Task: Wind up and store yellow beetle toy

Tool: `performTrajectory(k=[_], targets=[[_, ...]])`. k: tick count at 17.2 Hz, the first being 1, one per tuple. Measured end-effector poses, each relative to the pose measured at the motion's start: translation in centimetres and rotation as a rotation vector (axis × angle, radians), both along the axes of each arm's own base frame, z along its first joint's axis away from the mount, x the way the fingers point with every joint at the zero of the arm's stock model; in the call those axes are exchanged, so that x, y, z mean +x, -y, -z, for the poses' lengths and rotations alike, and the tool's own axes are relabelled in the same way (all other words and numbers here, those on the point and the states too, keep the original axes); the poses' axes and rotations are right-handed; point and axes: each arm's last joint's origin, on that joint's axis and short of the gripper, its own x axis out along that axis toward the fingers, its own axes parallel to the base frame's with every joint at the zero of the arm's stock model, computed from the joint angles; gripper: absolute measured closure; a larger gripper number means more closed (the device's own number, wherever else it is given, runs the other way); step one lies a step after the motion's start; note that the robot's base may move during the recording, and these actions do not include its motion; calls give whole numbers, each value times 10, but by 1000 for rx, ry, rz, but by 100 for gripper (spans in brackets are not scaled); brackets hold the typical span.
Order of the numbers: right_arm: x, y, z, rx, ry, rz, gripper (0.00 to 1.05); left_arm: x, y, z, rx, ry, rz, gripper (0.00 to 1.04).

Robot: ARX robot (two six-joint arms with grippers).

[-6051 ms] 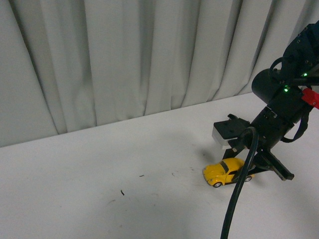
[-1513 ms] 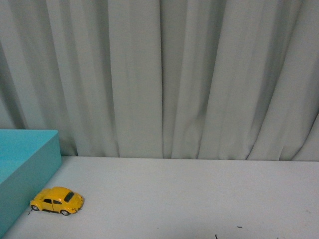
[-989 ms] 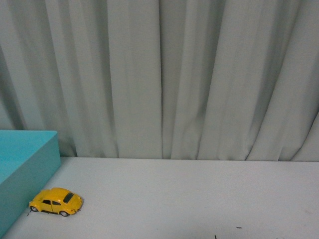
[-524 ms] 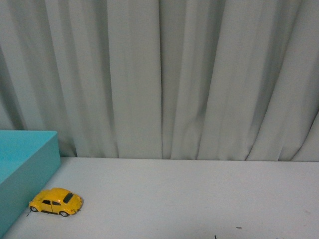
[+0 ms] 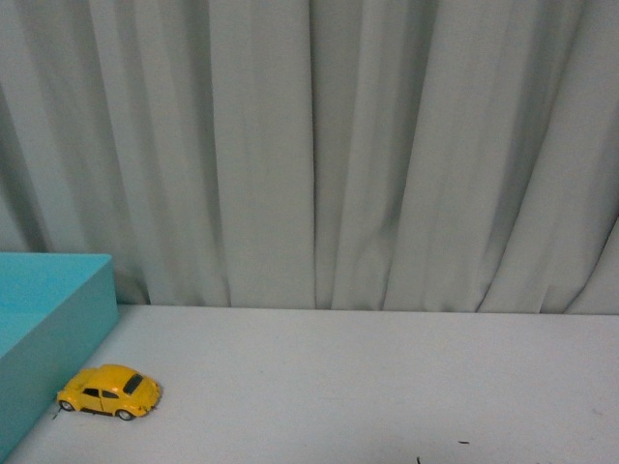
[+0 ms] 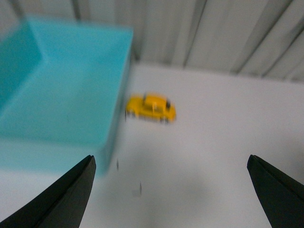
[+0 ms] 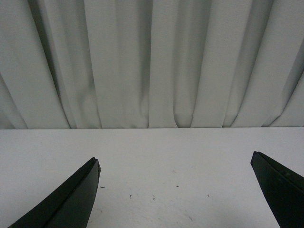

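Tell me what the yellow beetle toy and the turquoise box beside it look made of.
The yellow beetle toy: smooth painted body with a light sheen, so die-cast metal or hard plastic; cannot tell which. The turquoise box: matte, flat walls, crisp edges, probably cardboard or foam board.

Blur smears the yellow beetle toy (image 6: pixel 151 108) in the left wrist view; the teal box (image 5: pixel 58 333) is cropped.

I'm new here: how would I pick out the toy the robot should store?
Below the grey curtain lies a white table with a turquoise box at its left. Beside that box's wall sits the yellow beetle toy, the only small, wheeled thing there.
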Motion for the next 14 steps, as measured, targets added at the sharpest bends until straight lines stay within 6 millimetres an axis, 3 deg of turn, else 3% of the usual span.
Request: performTrajectory(k=[1, 4, 7, 11, 14], targets=[[0, 0, 0, 0, 0, 0, 7, 3, -1, -6, -64, -109, -16, 7], [0, 0, 0, 0, 0, 0, 7, 21, -14, -29, -116, -36, -69, 7], [0, 0, 0, 0, -2, -2, 7, 74, -30, -53, -7, 16, -41, 7], [0, 0, 0, 0, -1, 0, 7, 156, -28, -57, 155, -89, 95, 7], [0, 0, 0, 0, -1, 0, 7, 195, -25, -61, 258, -137, 243, 7]])
